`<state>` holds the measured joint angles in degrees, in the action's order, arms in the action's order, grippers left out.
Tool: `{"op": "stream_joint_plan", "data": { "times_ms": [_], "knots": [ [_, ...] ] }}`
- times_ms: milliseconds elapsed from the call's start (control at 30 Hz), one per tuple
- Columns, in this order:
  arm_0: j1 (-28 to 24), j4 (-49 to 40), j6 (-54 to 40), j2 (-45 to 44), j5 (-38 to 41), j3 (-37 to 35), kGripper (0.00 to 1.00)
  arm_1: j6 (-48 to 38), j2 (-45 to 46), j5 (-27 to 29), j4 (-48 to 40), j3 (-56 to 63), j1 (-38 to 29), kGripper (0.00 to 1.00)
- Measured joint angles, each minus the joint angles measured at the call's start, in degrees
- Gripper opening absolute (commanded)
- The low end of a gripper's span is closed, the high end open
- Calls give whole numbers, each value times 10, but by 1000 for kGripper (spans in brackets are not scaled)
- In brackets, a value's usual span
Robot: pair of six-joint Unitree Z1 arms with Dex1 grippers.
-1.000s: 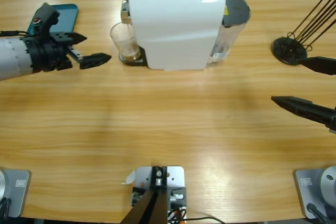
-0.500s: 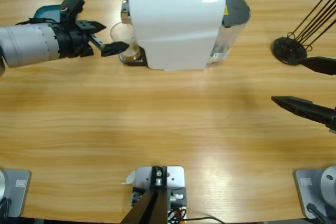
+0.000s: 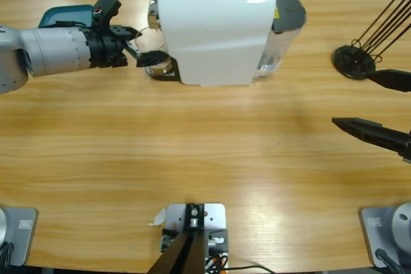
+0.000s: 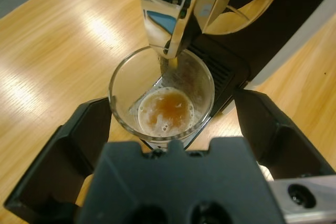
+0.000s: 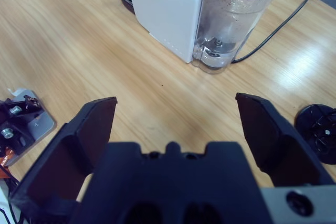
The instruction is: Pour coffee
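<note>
While parked under the coffee machine [image 3: 215, 30] spout, glass tumbler [image 4: 161, 96] of coffee [image 4: 164, 109] flanked by wide-open left gripper [image 4: 170, 121] jaws, ungripped (fragile, slippery, light); best clamped mid-wall.

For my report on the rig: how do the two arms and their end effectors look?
The left arm is a silver-grey cylinder with a black wrist carrying a small red dot. Its end effector has two black tapered jaws. The right end effector shows the same black pointed jaws; its body is matte black plastic.

No legible text from my cameras; the coffee machine [image 3: 215, 30] carries a yellow sticker (wording unreadable).
</note>
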<state>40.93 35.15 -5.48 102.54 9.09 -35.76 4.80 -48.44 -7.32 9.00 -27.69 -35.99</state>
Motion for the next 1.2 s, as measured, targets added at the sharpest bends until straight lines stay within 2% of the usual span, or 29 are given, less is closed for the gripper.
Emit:
{"op": "stream_joint_plan", "data": {
  "times_ms": [400,633,767,867,1200],
  "knots": [
    [-13,2,-1,15,0,-2,991,0,0,0,0,0,0,1000],
    [-16,3,-2,17,10,-5,920,0,0,0,0,0,0,1000],
    [-16,3,-2,21,18,-12,733,0,0,0,0,0,0,1000],
    [-16,3,-2,24,24,-14,484,0,0,0,0,0,0,1000],
    [-18,3,-2,30,24,-21,480,0,0,0,0,0,0,1000]
  ]
}}
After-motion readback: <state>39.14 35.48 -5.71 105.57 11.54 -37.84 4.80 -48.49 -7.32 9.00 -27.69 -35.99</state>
